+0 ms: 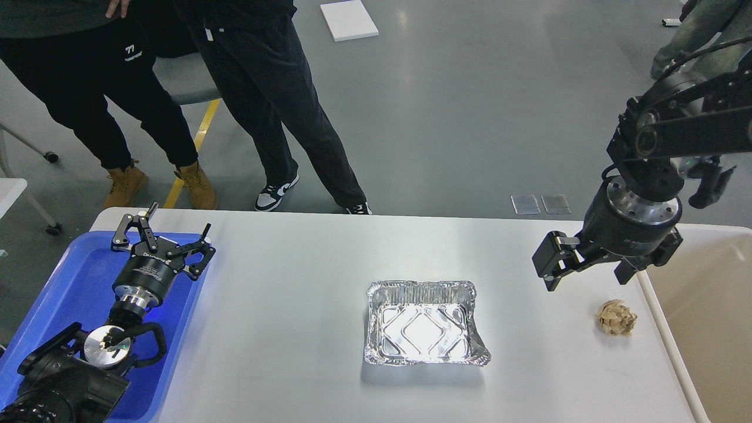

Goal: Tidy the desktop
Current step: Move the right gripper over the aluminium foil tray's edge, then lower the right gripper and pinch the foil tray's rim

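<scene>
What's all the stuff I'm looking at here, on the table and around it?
Desktop: one, white-grey, fills the lower view.
Foil tray: one, silver, empty, middle of the desktop.
Crumpled paper ball: one, tan, right side of the desktop.
Blue tray: one, blue, left edge.
Bin: one, beige, right edge.
People: three, two in dark clothes, beyond the desktop.
Left claw: one, black, open, over the blue tray.
Right claw: one, black, open, above the paper ball.

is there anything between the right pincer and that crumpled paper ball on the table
Nothing visible. The right pincer hangs open over bare desktop, with the paper ball just below it in the view. The foil tray sits well off to the left.
</scene>
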`<state>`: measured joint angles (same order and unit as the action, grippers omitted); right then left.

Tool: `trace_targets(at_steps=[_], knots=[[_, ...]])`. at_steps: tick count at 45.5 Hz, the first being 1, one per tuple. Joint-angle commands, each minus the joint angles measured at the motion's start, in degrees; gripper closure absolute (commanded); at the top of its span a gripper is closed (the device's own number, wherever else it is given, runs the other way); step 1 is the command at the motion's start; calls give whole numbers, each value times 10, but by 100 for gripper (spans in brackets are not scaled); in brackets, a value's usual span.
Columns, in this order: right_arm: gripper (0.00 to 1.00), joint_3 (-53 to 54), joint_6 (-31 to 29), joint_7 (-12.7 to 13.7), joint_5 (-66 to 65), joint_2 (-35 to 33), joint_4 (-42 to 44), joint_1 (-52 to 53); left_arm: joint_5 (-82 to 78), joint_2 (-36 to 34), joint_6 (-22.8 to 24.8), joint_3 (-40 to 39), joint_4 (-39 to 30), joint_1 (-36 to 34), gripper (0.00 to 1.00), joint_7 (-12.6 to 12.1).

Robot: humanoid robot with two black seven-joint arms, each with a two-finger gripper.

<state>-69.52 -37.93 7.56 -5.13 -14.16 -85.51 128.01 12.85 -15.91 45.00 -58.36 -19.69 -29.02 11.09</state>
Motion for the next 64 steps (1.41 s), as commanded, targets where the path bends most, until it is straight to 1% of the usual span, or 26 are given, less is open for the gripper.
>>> trace_targets(at_steps=[1, 11, 24, 42, 46, 55, 64], knots=[[0, 38, 1, 0, 40, 62, 60, -43, 0, 0, 0, 0, 0, 0, 0, 0], [0, 60, 2, 0, 47, 107, 136, -107, 1, 0, 0, 0, 0, 0, 0, 0], [0, 81, 5, 0, 46, 142, 257, -242, 0, 0, 0, 0, 0, 0, 0, 0], [0, 105, 7, 0, 21, 142, 452, -440, 0, 0, 0, 0, 0, 0, 0, 0], [0, 127, 5, 0, 11, 142, 503, -486, 0, 0, 0, 0, 0, 0, 0, 0], [0, 142, 5, -1, -17, 142, 542, -543, 0, 0, 0, 0, 0, 0, 0, 0], [0, 146, 6, -1, -18, 142, 576, -569, 0, 0, 0, 0, 0, 0, 0, 0]])
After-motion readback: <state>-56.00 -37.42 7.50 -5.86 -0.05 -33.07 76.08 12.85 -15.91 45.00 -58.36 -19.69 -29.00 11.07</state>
